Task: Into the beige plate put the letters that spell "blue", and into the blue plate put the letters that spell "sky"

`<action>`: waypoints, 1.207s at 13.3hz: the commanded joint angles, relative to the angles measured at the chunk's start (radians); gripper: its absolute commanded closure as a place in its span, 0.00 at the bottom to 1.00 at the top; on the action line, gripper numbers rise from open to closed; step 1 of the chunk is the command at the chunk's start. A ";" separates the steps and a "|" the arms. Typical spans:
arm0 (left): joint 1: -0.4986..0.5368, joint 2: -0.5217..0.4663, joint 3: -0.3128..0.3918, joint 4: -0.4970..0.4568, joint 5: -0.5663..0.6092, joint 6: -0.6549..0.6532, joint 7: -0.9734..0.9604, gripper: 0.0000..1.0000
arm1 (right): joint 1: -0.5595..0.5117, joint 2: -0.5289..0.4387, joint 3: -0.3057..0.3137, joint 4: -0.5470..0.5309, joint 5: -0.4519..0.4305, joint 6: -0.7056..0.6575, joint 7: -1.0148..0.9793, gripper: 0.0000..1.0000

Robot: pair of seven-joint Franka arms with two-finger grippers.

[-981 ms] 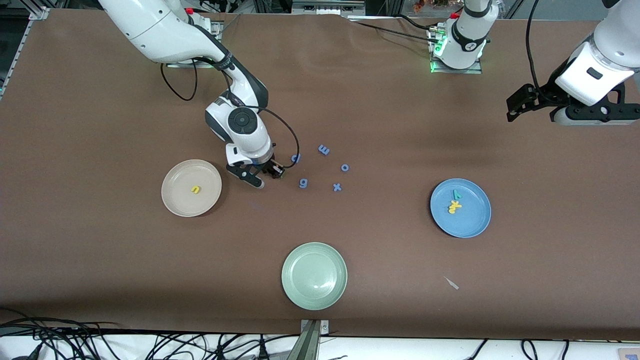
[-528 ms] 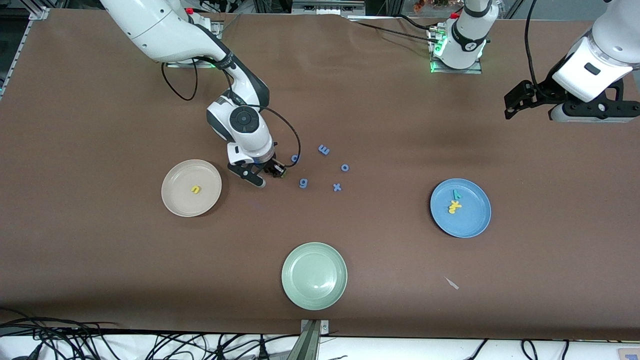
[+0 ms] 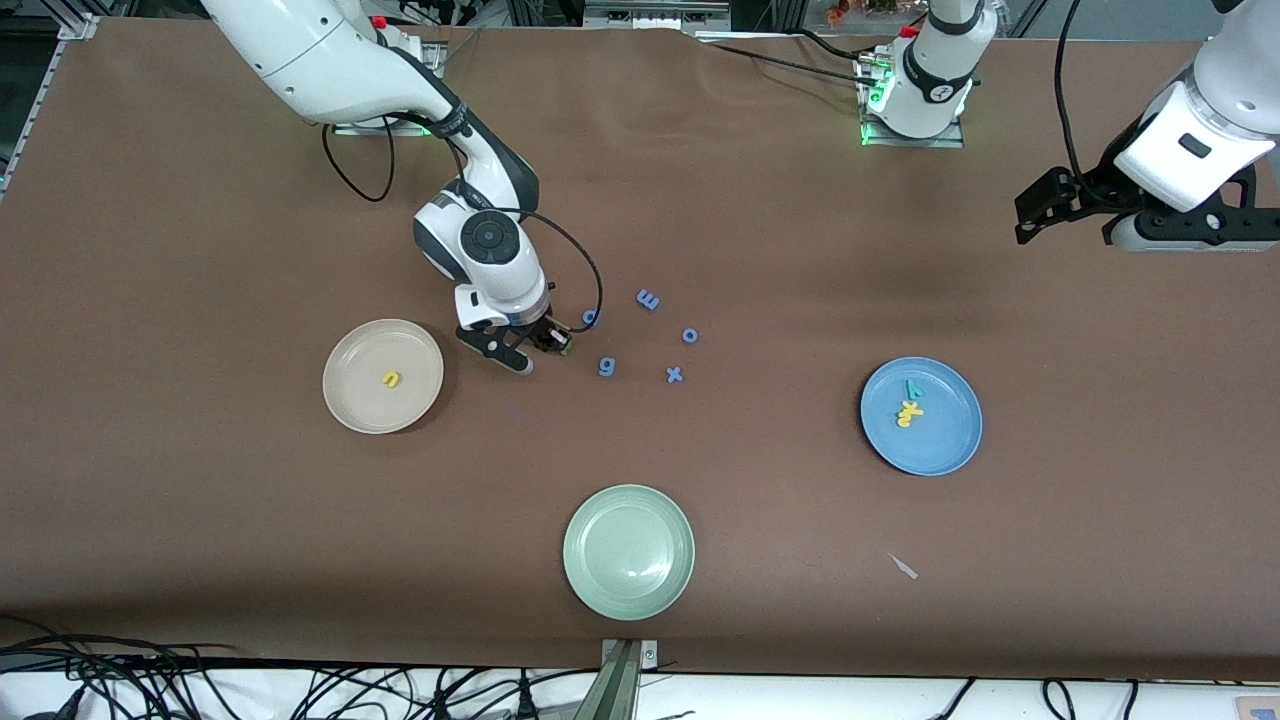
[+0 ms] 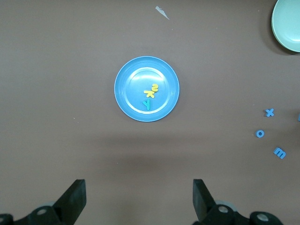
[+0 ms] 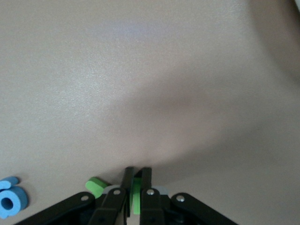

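1. Green foam letter [image 5: 136,193] is pinched edge-on betw. the right gripper [image 3: 545,345] fingers, jaws clamped tight on it; a second green piece [image 5: 96,186] lies just beside the grip.
2. Landmark = beige plate [image 3: 350,400]: right gripper is down at the tabletop near its rim, on the side toward the blue letters [image 3: 640,335]. Yellow u [image 3: 391,379] already in the plate.
3. Blue plate [image 3: 945,445], well apart from the beige plate toward the left arm's end, holds yellow s, k [image 3: 908,411] + teal y [image 3: 913,388]; "sky" looks done.
4. Step: picking a "blue" letter. Next, prob.: lift clear, carry over the beige plate, release beside the u.
5. Left gripper [image 4: 139,199] waits, jaws wide apart, high above the blue plate.
6. Vs. a sec. ago: right jaws have closed the rest of the way; left arm shifted a bit; letters and plates unmoved.
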 commanded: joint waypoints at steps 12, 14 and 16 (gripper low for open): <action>-0.001 0.008 -0.007 0.029 0.023 -0.047 0.025 0.00 | -0.204 -0.242 -0.115 -0.135 0.008 -0.201 -0.861 0.61; -0.007 0.011 -0.007 0.029 0.024 -0.045 0.025 0.00 | -0.204 -0.240 -0.115 -0.131 0.012 -0.197 -0.844 0.26; -0.003 0.011 -0.006 0.029 0.024 -0.052 0.026 0.00 | -0.203 -0.236 -0.100 -0.117 0.084 -0.202 -0.794 0.25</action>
